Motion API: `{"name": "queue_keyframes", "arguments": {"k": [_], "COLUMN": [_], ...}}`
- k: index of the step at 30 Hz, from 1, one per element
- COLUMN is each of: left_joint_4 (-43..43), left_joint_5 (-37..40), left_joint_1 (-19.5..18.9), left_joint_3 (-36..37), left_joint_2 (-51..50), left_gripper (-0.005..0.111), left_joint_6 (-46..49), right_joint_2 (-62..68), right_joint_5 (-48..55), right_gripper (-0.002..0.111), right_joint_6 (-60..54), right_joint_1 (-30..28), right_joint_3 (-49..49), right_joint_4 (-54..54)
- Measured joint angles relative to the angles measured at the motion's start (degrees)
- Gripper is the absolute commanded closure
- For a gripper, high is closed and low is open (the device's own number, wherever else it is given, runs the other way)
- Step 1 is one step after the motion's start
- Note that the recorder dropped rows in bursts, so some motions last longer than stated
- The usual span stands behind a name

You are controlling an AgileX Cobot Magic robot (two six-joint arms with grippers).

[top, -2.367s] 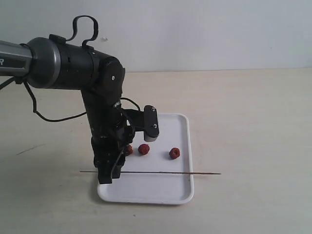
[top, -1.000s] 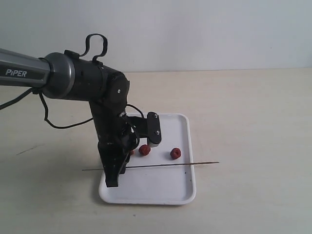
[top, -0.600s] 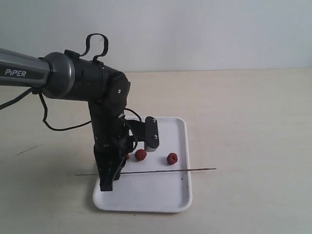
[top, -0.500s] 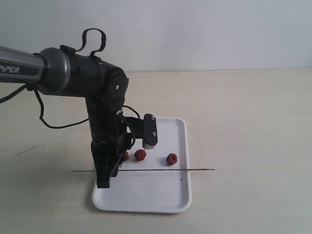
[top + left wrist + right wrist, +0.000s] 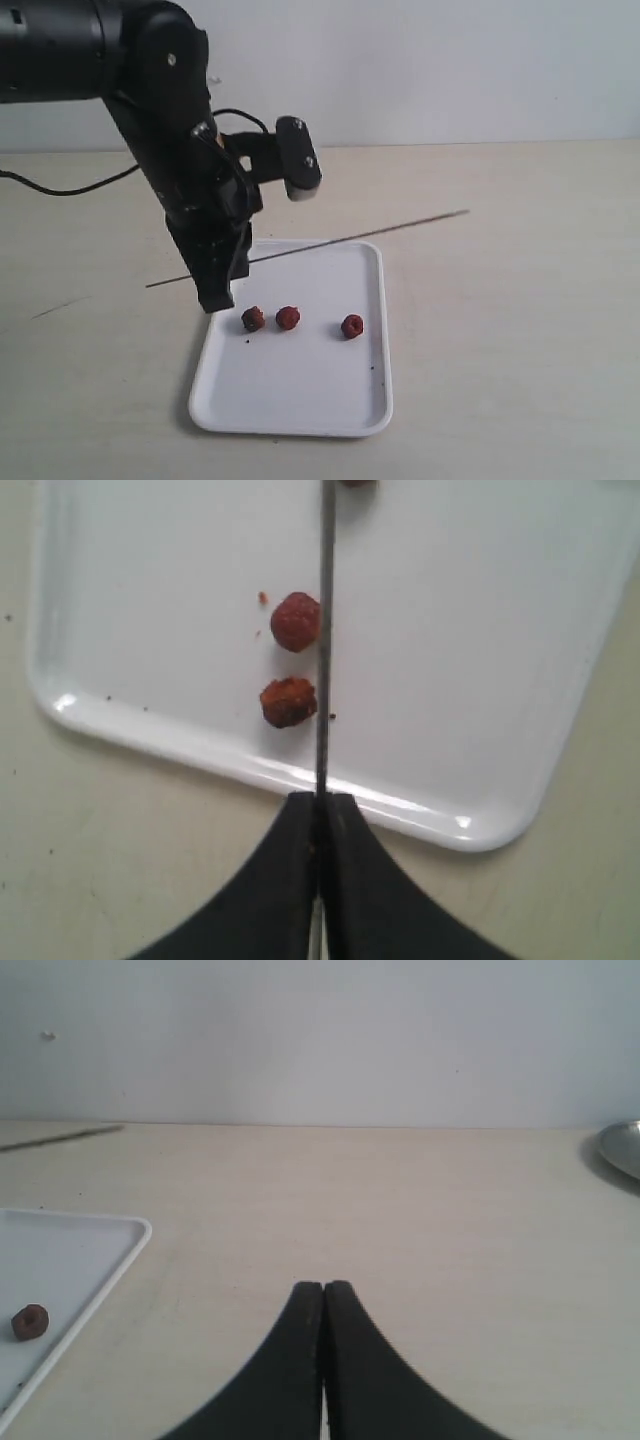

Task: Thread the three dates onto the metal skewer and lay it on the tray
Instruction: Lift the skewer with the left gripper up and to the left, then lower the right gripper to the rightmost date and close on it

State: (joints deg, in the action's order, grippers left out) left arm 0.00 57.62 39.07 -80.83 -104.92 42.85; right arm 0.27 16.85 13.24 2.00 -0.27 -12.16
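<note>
My left gripper [image 5: 222, 290] [image 5: 322, 798] is shut on the metal skewer [image 5: 330, 240] [image 5: 324, 630], holding it in the air above the tray, tilted up toward the right. The skewer's tip also shows in the right wrist view [image 5: 60, 1139]. Three dates [image 5: 253, 319] [image 5: 288, 318] [image 5: 351, 326] lie loose in a row on the white tray [image 5: 300, 400] [image 5: 470, 730]. Two dates [image 5: 296, 621] [image 5: 288, 701] show just beside the skewer in the left wrist view. My right gripper [image 5: 324, 1287] is shut and empty, off to the tray's side, and one date [image 5: 30, 1322] lies in its view.
The tray [image 5: 90, 1260] rests on a pale beige tabletop [image 5: 520, 320] before a white wall. A grey metal dish edge [image 5: 622, 1148] shows at the far side in the right wrist view. Small crumbs dot the tray.
The left arm has lifted the skewer well above the tray, its right end now tilted upward. The dates have stayed on the tray.
</note>
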Motion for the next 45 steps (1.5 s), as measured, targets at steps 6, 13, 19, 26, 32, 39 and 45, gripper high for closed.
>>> {"name": "queue_keyframes", "arguments": {"k": [6,13,19,26,32,39,45], "left_joint_4": [0.0,0.0,-10.7,-19.3,-18.2,-19.5,-23.5], "left_joint_5": [2.0,2.2,-8.3,-10.2,-10.9,-12.9,-13.0], "left_joint_1": [-3.6,-7.6,-8.2,-9.1,-15.7,-26.0,-30.9], "left_joint_3": [0.0,6.0,11.2,12.0,12.0,12.0,12.0], "left_joint_2": [3.2,3.3,3.3,3.6,5.6,6.0,6.0], "left_gripper": [0.107,0.107,0.107,0.107,0.107,0.107,0.107], "left_joint_6": [-10.6,-6.2,12.9,20.5,10.9,2.9,2.1], "right_joint_2": [0.0,0.0,0.0,0.0,0.0,3.0,22.1], "right_joint_5": [0.0,-4.3,-12.5,-19.1,-25.4,-29.2,-29.9], "right_gripper": [0.108,0.108,0.108,0.108,0.108,0.108,0.108], "right_joint_6": [0.0,0.0,1.4,12.6,21.0,21.4,16.0], "right_joint_1": [0.0,0.0,0.0,0.0,0.0,0.0,0.0], "right_joint_3": [0.0,0.0,0.0,0.0,0.0,-3.3,-18.9], "right_joint_4": [0.0,-2.5,-0.7,7.1,9.9,9.9,7.2]}}
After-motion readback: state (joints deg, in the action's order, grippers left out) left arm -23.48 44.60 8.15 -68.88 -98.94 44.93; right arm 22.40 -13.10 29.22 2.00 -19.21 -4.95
